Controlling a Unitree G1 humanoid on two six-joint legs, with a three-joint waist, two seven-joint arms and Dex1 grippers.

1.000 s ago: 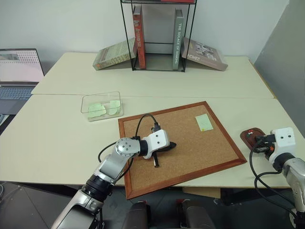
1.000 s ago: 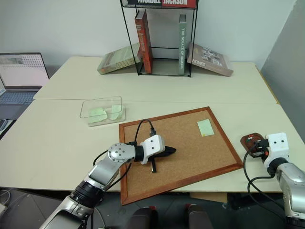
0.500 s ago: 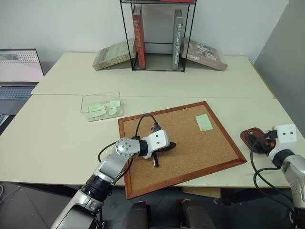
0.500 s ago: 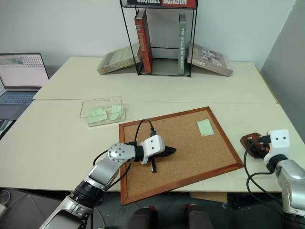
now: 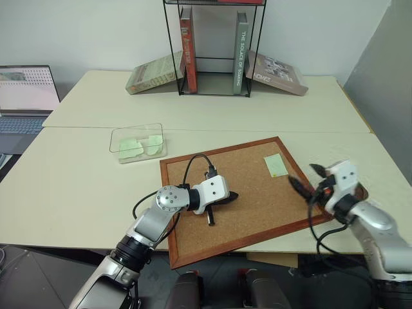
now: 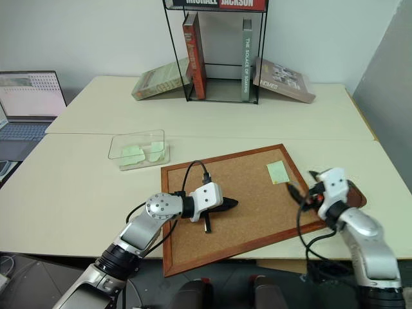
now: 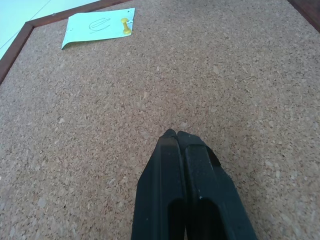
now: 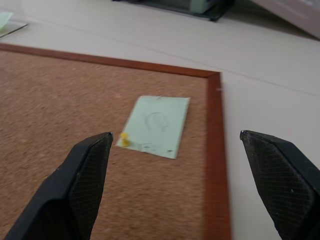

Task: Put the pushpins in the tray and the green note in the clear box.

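The right gripper (image 5: 302,177) is hanging at the right of the frame with its jaws spread wide and empty, aimed at the note (image 5: 275,165), which is lying flat near the upper right corner of the cork board (image 5: 251,212). The left gripper (image 5: 230,196) is resting mid-board, jaws pressed together on nothing. The risk, I'd judge, is the wide jaws catching the paper edge and creasing it instead of seizing the tiny pin (image 8: 123,139). The note is looking pale green, thin, faintly scribbled, pinned at one edge by a small yellow pin. The box (image 5: 136,143) is sitting at upper left, already holding green slips
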